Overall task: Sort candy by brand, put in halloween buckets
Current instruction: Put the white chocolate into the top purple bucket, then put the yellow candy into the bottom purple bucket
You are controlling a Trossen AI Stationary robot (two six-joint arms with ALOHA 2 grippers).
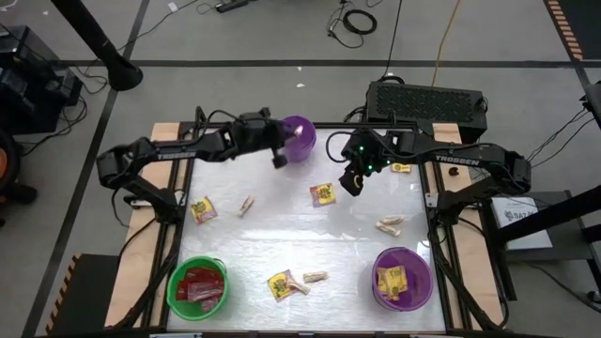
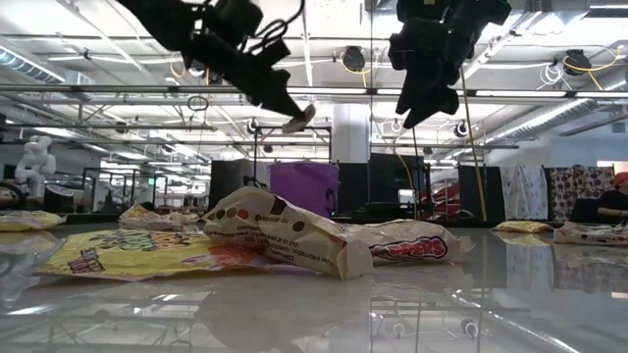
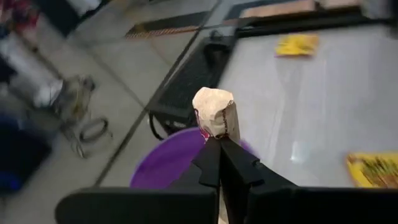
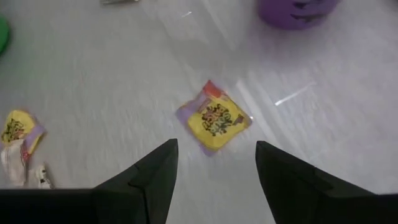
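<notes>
fingers of the left gripper [image 3: 219,146] are pinched tight on a pale tan twisted-wrapper sweet [image 3: 214,112], which sticks up from between the tips, crumpled and knobbly, directly above the rim of the far purple plastic pail [image 1: 299,138]. the right gripper [image 1: 353,178] hangs just right of that pail with its jaws half open and nothing between them, over a flat yellow packet with dark print [image 4: 214,119] lying on the shiny white table [image 1: 282,235].

in the high view, counting outward from the far purple pail: three yellow packets loose on the table, plus one small one at the right edge; about four tan twists loose, two of them close together. three pails in all: the far purple one, a near purple pail [image 1: 403,278] holding yellow packets, and a bright green pail [image 1: 198,286] holding red packets, both well apart from the far one.
</notes>
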